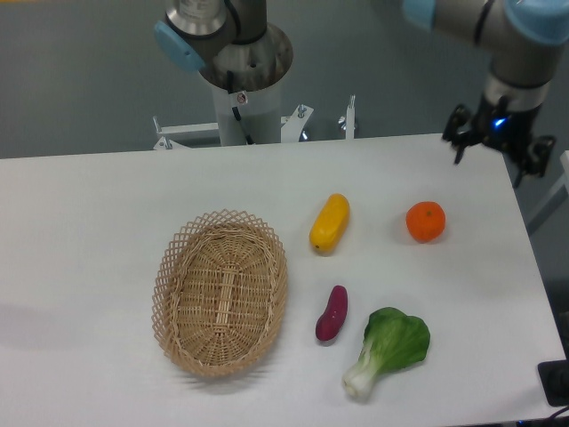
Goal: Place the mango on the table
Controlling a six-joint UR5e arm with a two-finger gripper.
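A yellow-orange mango (330, 223) lies on the white table (89, 222) just right of the centre of the frame, its long axis tilted slightly from vertical, upper end leaning right. It rests directly on the tabletop, touching nothing else.

To its lower left sits an oval woven wicker basket (184, 267), near the fruit but apart from it, with nothing visible inside. Below the mango, a purple sweet potato (332, 313) lies on the table, also tilted with its upper end to the right. Just right of that, in the lower right of the frame, is a head of bok choy (388, 350), green leaves pointing up and right, pale stem end toward the lower edge. A round orange (426, 221) sits to the right of the mango, level with it and well apart.

In the upper right corner, the arm's gripper (496, 148) hangs over the far right edge of the table, well apart from the mango and above the orange in the frame. Its dark fingers (461, 133) stand spread wide, and nothing is between them. A small blue light shows on the wrist above them. At upper centre, the arm's grey mounting column (244, 84) rises behind the table's far edge. A dark object (555, 382) is partly visible at the lower right edge; what it is cannot be told.
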